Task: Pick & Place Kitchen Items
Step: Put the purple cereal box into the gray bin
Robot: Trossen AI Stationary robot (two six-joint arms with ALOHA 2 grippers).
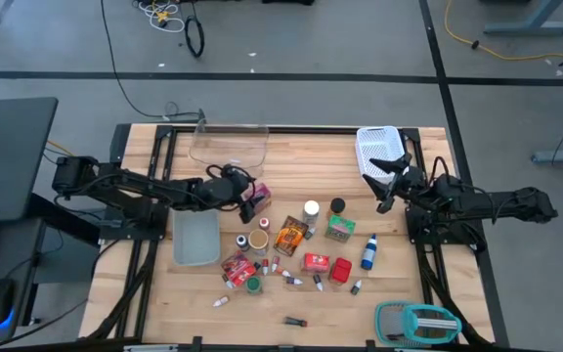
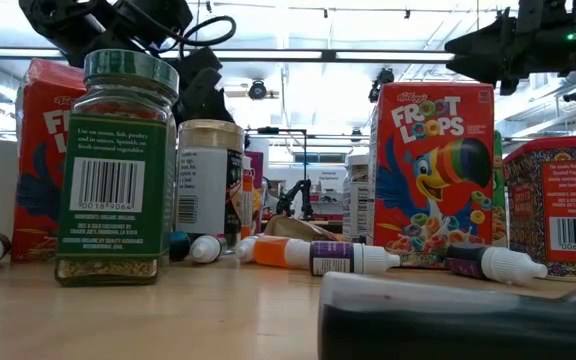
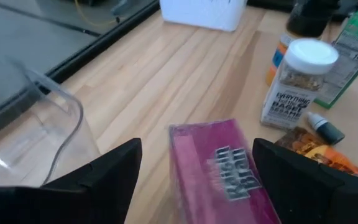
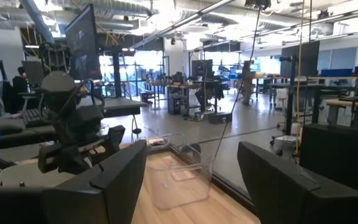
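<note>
Left pincer [image 1: 252, 200]: open wide, straddling the pink box [image 1: 259, 197], which stands upright on the tabletop just off the clear tray [image 1: 229, 147] at the far edge. In the left wrist view the box [image 3: 219, 168] sits between the two fingers [image 3: 107, 168] with daylight on both sides, so nothing is gripped.

Judgement: this reads as either just before a close or just after a let-go; can't tell which from here. If it's a pick, do it like this:
- box looks skewed to the jaw line, so square the wrist to its long sides first
- come down until the fingertips nearly meet the wood, then close on the narrow dimension
- it's thin card, so go gentle or it will buckle
- lift straight up; the clear tray wall is close on the far side and the white-lidded jar [image 3: 297, 81] is near on the other

Grey bin [image 1: 194, 238] sits just nearside of the left arm, towards the left edge. The rest of the kitchen items are bunched mid-tabletop, running towards the near edge: orange packet [image 1: 290, 235], green box [image 1: 339, 228], red boxes [image 1: 327, 265], blue bottle [image 1: 368, 251], small vials scattered around them.

Right pincer [image 1: 387, 186]: also open, empty, raised beside the white mesh basket [image 1: 378, 149] at the far right corner. Waiting, well apart from the pile.
</note>
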